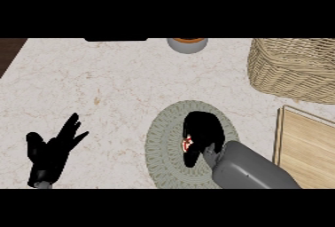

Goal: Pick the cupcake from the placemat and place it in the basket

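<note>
A round grey-green placemat [163, 133] lies on the marble counter, right of centre. My right hand [204, 133] is over its middle, fingers curled down round the cupcake [186, 143]. Only a small patch of red and white shows at the hand's left edge; the hand hides everything else on the cupcake. The woven wicker basket [294, 66] stands at the far right corner, well apart from the hand. My left hand [56, 148] rests open at the lower left, fingers pointing up.
A grey cup with an orange top [187, 44] stands at the counter's far edge. A light wooden board [307, 148] lies right of the placemat, just below the basket. A dark object [116, 39] sits at the far edge.
</note>
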Motion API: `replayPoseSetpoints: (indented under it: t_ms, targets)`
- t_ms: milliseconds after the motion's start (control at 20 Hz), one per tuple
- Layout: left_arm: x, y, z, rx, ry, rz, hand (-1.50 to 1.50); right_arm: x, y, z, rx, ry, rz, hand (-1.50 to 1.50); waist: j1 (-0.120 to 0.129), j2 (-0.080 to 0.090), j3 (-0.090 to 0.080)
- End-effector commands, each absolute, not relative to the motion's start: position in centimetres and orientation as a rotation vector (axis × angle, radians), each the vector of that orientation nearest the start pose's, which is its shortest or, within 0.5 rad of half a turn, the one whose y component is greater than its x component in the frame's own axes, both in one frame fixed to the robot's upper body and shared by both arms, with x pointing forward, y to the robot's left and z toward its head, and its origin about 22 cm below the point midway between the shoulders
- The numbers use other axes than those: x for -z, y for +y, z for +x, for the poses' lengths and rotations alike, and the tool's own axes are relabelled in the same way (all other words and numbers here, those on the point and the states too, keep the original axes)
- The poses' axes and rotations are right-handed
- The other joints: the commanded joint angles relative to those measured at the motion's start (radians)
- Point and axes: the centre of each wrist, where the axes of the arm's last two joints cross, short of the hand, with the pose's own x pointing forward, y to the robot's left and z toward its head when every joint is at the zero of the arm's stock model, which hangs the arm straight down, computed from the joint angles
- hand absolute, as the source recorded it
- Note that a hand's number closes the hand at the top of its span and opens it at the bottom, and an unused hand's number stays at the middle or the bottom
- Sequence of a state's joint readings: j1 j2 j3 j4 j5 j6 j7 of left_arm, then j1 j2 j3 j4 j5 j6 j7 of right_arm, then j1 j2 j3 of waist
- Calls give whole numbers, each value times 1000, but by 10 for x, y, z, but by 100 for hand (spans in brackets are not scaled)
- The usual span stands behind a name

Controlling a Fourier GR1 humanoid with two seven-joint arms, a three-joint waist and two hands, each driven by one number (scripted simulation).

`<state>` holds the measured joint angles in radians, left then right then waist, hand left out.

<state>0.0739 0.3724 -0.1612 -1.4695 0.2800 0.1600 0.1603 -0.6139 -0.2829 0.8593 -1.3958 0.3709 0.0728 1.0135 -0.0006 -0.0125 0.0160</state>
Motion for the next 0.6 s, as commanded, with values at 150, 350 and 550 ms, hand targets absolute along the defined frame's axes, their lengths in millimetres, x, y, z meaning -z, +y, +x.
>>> replayPoseSetpoints:
  t_ms: [150, 350, 550]
  targets:
    - [48, 306, 205, 29, -1017, 158, 0, -49, -76, 305, -1215, -875, -890, 150, 9, 18, -17]
    - [48, 290, 203, 28, -1036, 165, 0, -59, -73, 306, -1166, -982, -990, 150, 3, 13, -16]
    - [50, 309, 190, 12, -1004, 162, 0, -116, -71, 310, -858, -1201, -871, 150, -17, 6, -15]
